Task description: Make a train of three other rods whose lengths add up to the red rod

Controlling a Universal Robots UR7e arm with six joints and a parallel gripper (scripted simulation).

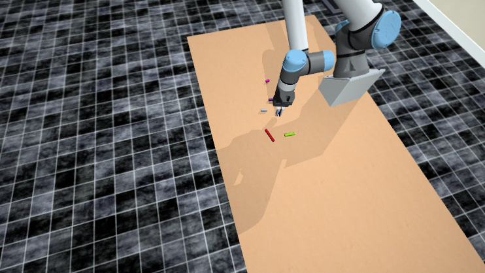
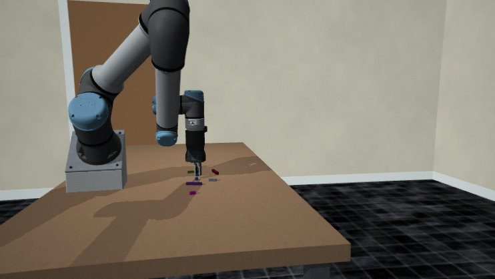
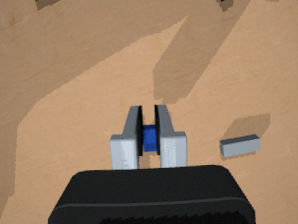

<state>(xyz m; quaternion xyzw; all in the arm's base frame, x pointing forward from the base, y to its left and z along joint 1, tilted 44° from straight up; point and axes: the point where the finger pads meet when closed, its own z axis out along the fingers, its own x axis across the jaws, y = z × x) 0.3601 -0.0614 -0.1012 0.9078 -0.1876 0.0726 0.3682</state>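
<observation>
A: What is the end effector [image 3: 150,137] doing?

B: It is clenched on a blue rod [image 3: 150,139]; the wrist view shows the small blue piece pinched between the two pale fingers. It points straight down, close above the worktop [image 1: 339,189].

A: And the second blue piece in the exterior view?

B: A blue rod lies on the worktop [image 2: 196,178] just below the fingertips, right beside the purple rod [image 2: 193,183]. I cannot tell whether the held piece touches the surface.

A: What lies nearest?

B: The grey rod [image 3: 240,145] lies flat just beside the end effector. The purple rod is mostly hidden behind the wrist in the top view.

A: Further out?

B: The red rod [image 1: 269,134] lies at a slant, the lime rod [image 1: 289,134] near it but apart. The magenta rod [image 1: 267,80] lies alone on the opposite side of the end effector, well apart from those two.
</observation>
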